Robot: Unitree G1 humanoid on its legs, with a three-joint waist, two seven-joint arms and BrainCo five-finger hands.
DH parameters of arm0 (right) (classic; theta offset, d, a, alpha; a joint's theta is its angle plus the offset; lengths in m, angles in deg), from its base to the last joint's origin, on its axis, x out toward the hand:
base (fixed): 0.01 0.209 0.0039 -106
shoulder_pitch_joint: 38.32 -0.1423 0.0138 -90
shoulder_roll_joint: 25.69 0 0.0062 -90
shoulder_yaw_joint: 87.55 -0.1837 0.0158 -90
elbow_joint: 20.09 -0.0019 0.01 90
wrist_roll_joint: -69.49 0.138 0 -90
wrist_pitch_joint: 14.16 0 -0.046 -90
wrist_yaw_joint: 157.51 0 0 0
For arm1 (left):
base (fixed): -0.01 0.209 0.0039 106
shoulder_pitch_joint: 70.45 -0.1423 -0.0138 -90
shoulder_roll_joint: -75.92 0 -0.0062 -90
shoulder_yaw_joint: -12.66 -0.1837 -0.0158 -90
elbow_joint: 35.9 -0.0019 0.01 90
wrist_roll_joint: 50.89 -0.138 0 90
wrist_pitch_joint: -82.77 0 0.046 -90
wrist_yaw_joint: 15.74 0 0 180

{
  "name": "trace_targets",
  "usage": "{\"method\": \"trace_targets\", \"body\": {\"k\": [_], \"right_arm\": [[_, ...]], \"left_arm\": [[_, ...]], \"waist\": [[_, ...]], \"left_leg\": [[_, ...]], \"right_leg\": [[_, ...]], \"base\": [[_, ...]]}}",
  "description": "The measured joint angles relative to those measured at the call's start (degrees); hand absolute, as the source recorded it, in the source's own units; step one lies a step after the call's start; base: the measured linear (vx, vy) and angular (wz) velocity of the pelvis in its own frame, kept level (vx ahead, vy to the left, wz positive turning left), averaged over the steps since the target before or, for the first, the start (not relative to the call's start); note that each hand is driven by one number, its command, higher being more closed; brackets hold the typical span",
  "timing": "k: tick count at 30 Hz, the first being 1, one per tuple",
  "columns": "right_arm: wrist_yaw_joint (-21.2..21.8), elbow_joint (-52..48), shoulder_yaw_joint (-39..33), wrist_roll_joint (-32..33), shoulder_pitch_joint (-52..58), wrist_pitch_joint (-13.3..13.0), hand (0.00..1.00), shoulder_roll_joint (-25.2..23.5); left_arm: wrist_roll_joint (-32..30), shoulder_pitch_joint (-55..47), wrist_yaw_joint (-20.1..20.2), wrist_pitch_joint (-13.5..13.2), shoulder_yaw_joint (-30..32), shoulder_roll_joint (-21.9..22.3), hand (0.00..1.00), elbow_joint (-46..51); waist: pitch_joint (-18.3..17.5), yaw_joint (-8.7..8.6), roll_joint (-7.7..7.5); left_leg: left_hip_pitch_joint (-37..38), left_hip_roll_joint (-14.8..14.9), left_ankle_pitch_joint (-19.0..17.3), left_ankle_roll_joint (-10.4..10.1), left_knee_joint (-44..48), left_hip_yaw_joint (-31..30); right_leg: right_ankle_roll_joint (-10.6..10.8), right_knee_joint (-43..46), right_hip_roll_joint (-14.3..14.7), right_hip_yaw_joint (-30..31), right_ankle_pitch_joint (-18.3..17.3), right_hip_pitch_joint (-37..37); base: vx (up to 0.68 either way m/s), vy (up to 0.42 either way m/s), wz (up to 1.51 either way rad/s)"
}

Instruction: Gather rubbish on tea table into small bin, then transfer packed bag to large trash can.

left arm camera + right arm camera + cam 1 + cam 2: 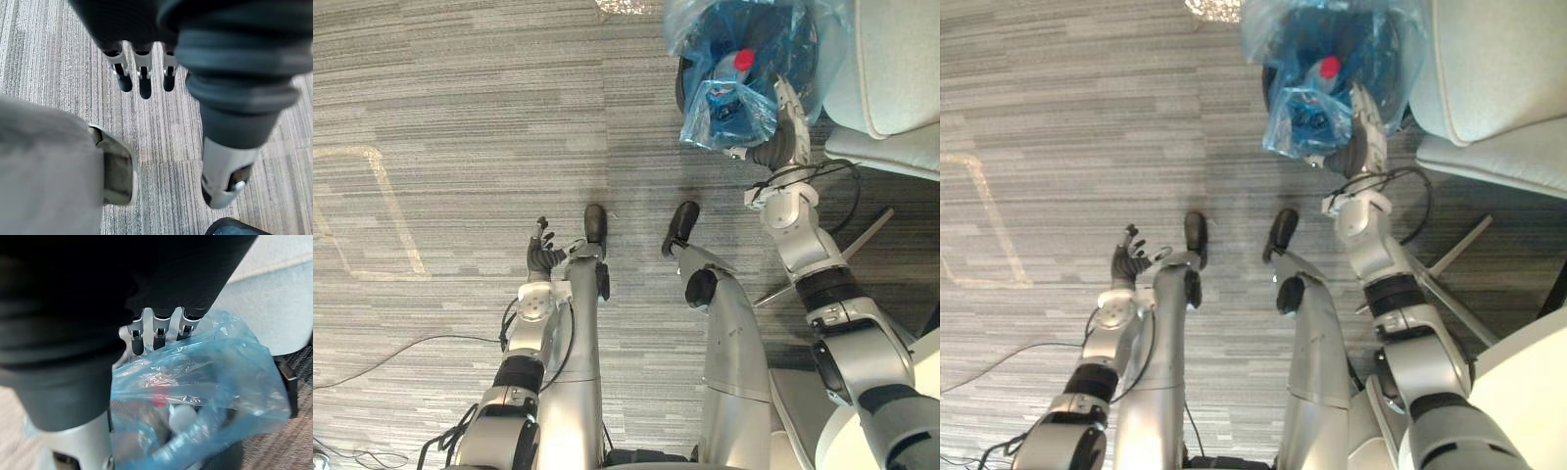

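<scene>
Blue bag (724,108) looks light, thin, slippery, best gathered at its loose rim by the right hand (791,122), which is open and not holding it; left hand (543,255) hangs relaxed.

Thin blue plastic film for the bag (734,108) — glossy, crinkled, half see-through. Smooth shiny red plastic on the bottle cap (744,61) inside. Matt grey carpet (460,127), rough, woven in fine streaks. Pale cloth on the armchair (891,69) — matt, even, faintly textured.
</scene>
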Motion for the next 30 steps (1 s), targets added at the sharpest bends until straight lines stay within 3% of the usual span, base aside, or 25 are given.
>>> {"method": "trace_targets", "body": {"k": [8, 9, 19, 30], "right_arm": [[-0.1, 5.8, -0.2, -1.3, -3.3, 2.4, 0.0, -0.2], [-0.2, 7.1, -0.3, -2.3, -4.0, 3.0, 1.0, -0.3], [-0.4, 9.4, 0.1, -4.8, -6.3, 4.3, 1.0, -4.7], [-0.6, 8.2, -0.3, -4.6, -3.4, 4.3, 1.0, -5.1]], "left_arm": [[0.3, 0.4, -0.8, -0.5, 0.0, -0.2, 0.0, 1.1], [0.7, 0.4, -0.9, -0.5, 0.0, -0.2, 0.0, 1.3], [2.3, 0.4, -1.2, -0.4, -0.2, 0.2, 0.0, 3.0], [2.2, 0.2, -1.1, 0.7, -0.1, 0.8, 0.0, 3.6]], "waist": [[-0.5, 0.02, -0.14], [-0.5, 0.06, -0.11], [-0.6, 0.49, -0.05], [-0.6, 0.79, -0.05]], "left_leg": [[-2.4, -0.1, 0.2, -0.1, -0.5, 0.0], [-2.6, -0.1, 0.2, -0.1, -0.7, 0.0], [-4.2, -1.0, 0.6, -0.6, -0.9, -1.2], [-3.8, -0.7, 0.7, -0.8, -0.6, -1.2]], "right_leg": [[0.0, 0.1, -0.1, 0.0, 0.0, -2.8], [0.1, 0.2, -0.2, 0.0, -0.1, -3.1], [0.3, 2.0, -1.1, -0.8, -1.6, -4.8], [0.3, 2.1, -0.9, -0.8, -1.5, -4.4]], "base": [[0.0, 0.0, 0.0], [0.02, -0.014, 0.03], [0.01, -0.021, 0.1], [0.0, -0.005, 0.0]]}}
